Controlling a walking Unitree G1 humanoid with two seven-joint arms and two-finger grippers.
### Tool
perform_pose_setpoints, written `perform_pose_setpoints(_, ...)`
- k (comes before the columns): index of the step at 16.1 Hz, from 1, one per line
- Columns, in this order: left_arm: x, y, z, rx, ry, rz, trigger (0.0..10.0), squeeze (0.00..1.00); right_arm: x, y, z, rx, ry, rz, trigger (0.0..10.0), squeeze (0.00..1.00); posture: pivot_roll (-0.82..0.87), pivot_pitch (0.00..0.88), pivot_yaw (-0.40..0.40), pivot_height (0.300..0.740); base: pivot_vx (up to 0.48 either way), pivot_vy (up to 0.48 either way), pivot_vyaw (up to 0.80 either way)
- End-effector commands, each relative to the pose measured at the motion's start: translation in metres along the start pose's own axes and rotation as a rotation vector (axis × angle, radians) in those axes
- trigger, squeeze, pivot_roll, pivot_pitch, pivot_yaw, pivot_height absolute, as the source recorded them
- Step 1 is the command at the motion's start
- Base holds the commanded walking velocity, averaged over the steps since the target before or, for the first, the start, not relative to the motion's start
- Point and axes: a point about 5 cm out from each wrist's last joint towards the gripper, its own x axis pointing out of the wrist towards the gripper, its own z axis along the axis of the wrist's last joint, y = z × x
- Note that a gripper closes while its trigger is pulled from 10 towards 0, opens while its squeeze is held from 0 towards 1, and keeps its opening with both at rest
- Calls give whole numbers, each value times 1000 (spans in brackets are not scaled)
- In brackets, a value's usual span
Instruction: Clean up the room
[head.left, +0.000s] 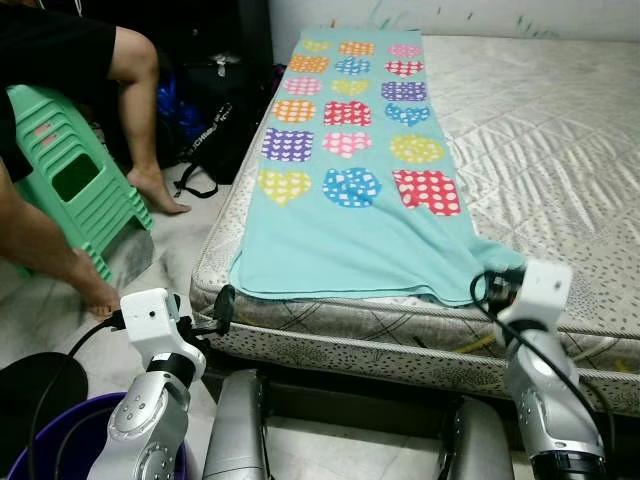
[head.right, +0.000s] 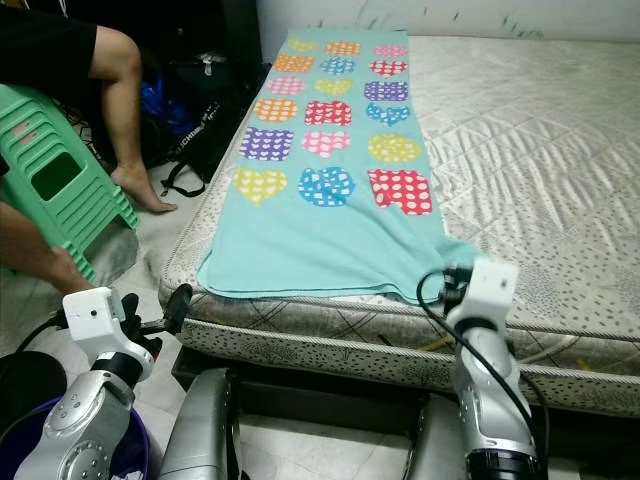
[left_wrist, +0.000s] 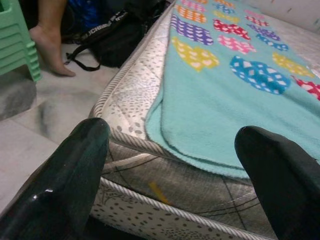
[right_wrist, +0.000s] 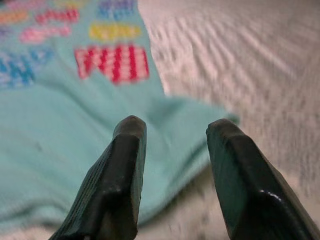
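Jaws apart on both sides, operator, and neither has hold of anything: your right gripper (right_wrist: 172, 175) shows a clear gap between its two black fingers, and your left gripper (left_wrist: 175, 175) is spread wider.

What you're after is the teal blanket (head.left: 350, 215) with its rows of dotted hearts, spread flat along the left side of the bare mattress (head.left: 560, 140). Its long axis runs straight away from you, from the near edge of the bed up toward the far wall. The short near hem lies crosswise right in front of you, just inside the mattress piping.

Now the relation that matters: each gripper sits at one near corner. Your right one is the nearer; in its wrist view the blanket's near right corner (right_wrist: 220, 120) lies dead ahead, close beyond the fingertips. Your left gripper hangs off the bed's left corner, with the near left corner of the blanket (left_wrist: 155, 117) ahead and a bit inboard. My read is you're lined up to pinch both corners and fold away from you, along that long axis.

Further out, on your left: a person's bare foot (head.left: 158, 190) on the floor, a green plastic stool (head.left: 75, 175), a black bag (head.left: 215, 125) against the bed, and a purple bucket (head.left: 60, 435) down by your left arm.
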Motion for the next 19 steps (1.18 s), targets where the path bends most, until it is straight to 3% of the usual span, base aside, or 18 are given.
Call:
perform_pose_setpoints(1,-1,-1,4,13,-18,-5,10000,0,0,5,11,11,-45,18,10000,1000,3,0,50,486,0,0,0)
perform_pose_setpoints(3,2,-8,9,29,-47,-34,10000,0,-1,15,26,-8,-111,72,10000,1000,-6,0,45,486,0,0,0)
perform_pose_setpoints(6,3,-9,9,24,-56,-29,10000,0,-4,19,26,-12,-108,93,10000,1000,-13,0,45,486,0,0,0)
perform_pose_setpoints(7,4,-7,5,21,-47,-14,10000,0,-5,19,22,-4,-80,80,10000,914,-15,0,45,486,0,0,0)
perform_pose_setpoints(8,4,-6,4,21,-45,-10,10000,0,-5,18,21,1,-73,77,10000,0,-19,0,45,486,0,0,0)
perform_pose_setpoints(12,8,-7,7,22,-57,-18,10000,0,-6,17,27,-8,-101,87,10000,0,-32,0,45,436,0,0,0)
perform_pose_setpoints(19,12,-8,4,19,-58,-21,10000,0,-3,19,29,-5,-104,96,10000,0,-35,0,42,436,0,0,0)
